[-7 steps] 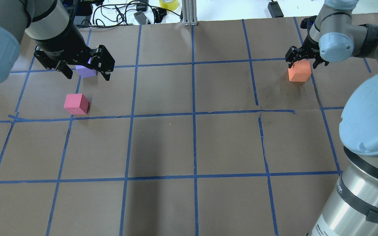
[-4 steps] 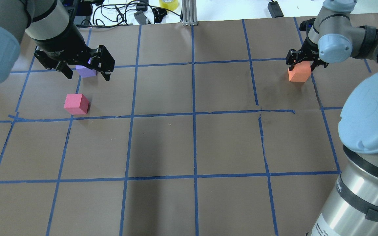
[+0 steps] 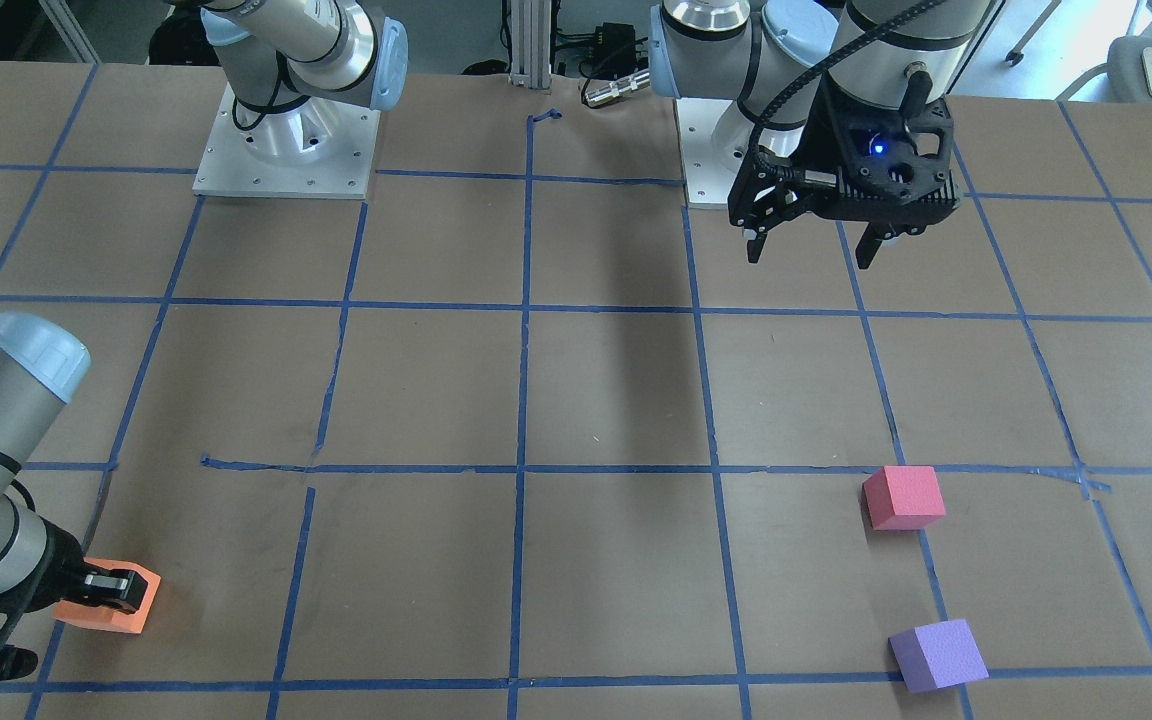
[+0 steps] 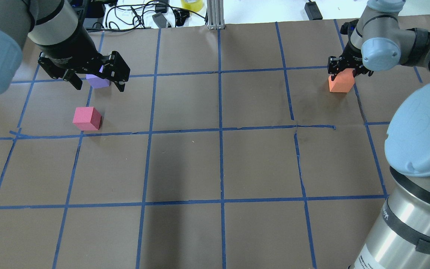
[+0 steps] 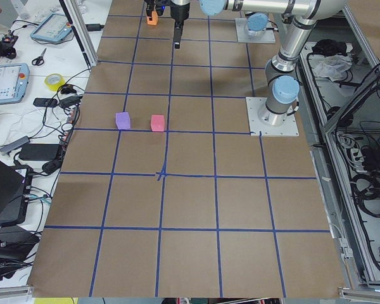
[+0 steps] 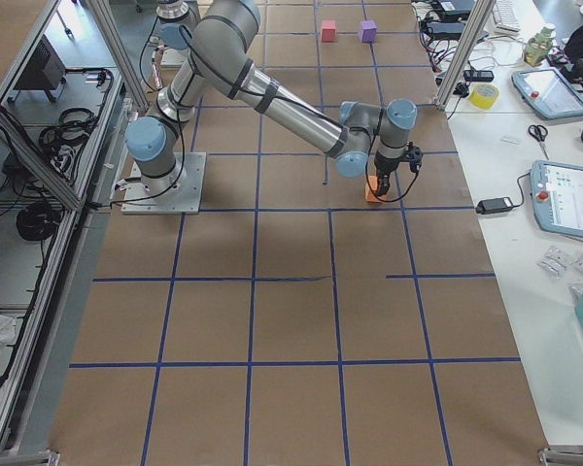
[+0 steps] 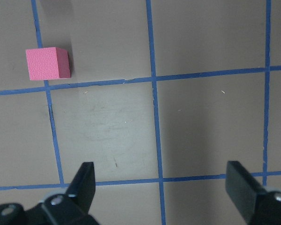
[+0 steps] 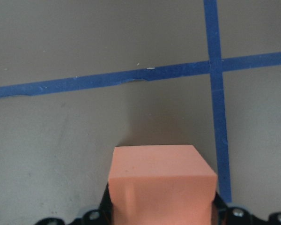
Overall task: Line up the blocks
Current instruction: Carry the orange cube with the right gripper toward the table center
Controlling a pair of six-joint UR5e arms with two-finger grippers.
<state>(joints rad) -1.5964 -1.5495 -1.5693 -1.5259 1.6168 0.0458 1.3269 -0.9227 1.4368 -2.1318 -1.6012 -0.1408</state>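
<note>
The orange block [image 4: 341,84] sits on the table at the far right. My right gripper [image 4: 342,72] is shut on it, fingers against both sides; the right wrist view shows the orange block [image 8: 161,180] filling the space between the jaws. The pinkish-red block [image 4: 86,118] and the purple block [image 4: 97,81] stand close together at the far left. My left gripper [image 4: 99,87] is open and empty, held high above the table; in the overhead view it overlaps the purple block. The left wrist view shows the pinkish-red block [image 7: 47,63] far below, and the purple block is out of that view.
The brown table [image 4: 218,164] carries a blue tape grid. Cables, a tape roll [image 4: 192,4] and a metal post [image 4: 215,15] lie beyond the far edge. The arm bases [image 3: 286,150] stand at the robot's side.
My right gripper's fingers have closed in from wide open onto the orange block. The left arm and the other two blocks have not moved.
</note>
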